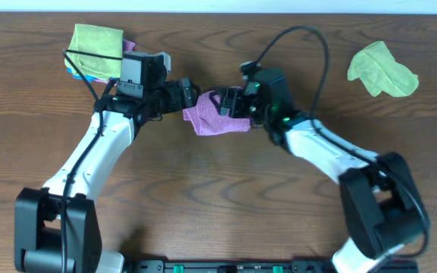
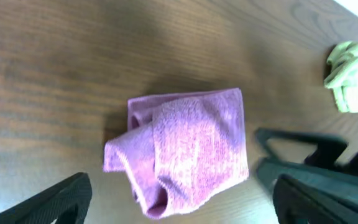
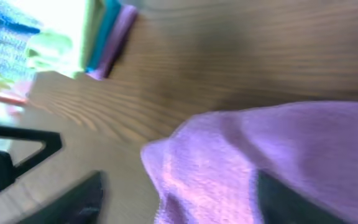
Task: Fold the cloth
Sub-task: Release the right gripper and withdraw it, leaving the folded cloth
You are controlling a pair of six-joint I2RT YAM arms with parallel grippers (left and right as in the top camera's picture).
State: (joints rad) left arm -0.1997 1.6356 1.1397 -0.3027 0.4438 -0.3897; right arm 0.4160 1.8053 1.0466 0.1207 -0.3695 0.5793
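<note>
A: Where was the cloth?

B: Purple cloth (image 1: 212,120), mid-worktop (image 1: 218,197), bunched between the two hands. Part-folded and rumpled, with a loose roll along one side.

A: The hands?

B: Left hand (image 1: 190,97) was spread wide at the cloth's left end, fingers clear of it. Right hand (image 1: 230,102) was also wide. One finger sat over the middle of the cloth, but no pinch could be seen.

A: How would it handle?

B: My guess: light, soft and limp, napped like microfibre. It would sag and drag on the wood, not slide flat. Best taken at a corner or a clean hem, pinching one layer only. The rolled side would bring up several layers at once.

A: Its lie?

B: Long axis ran roughly left to right, from hand to hand. A straight edge faced toward the bases and the rumpled end faced the left hand.

A: Beyond it?

B: A stack (image 1: 95,47) of folded cloths at far left, yellow-green on top. A crumpled green rag (image 1: 381,70) at far right, well apart.
</note>
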